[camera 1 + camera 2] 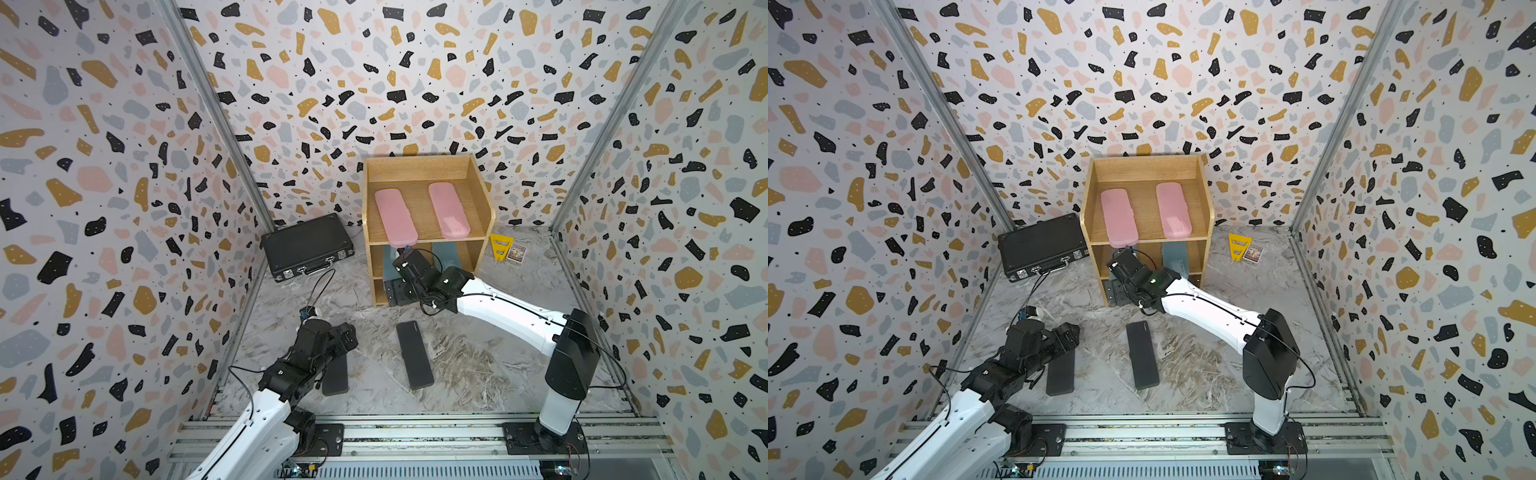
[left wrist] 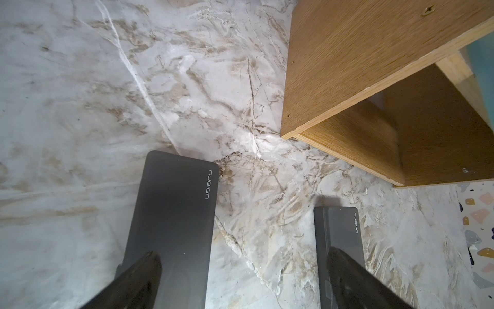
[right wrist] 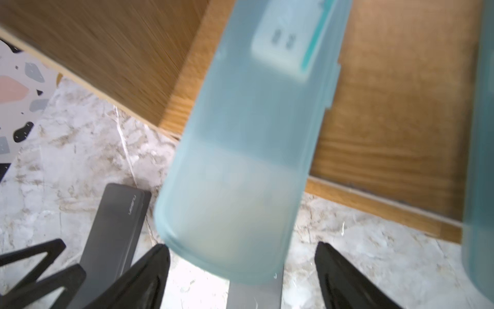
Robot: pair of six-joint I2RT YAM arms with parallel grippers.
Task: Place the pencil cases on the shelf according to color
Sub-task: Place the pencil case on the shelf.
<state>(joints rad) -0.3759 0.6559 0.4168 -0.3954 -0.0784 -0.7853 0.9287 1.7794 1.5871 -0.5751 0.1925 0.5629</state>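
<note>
Black briefcase at left, left gripper spread over two black pencil cases on the marble table, two pink cases atop the wooden shelf, right gripper spread around a teal case jutting from its middle tier

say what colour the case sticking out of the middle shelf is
The case is a see-through pale teal. It shows best in the right wrist view.
</note>
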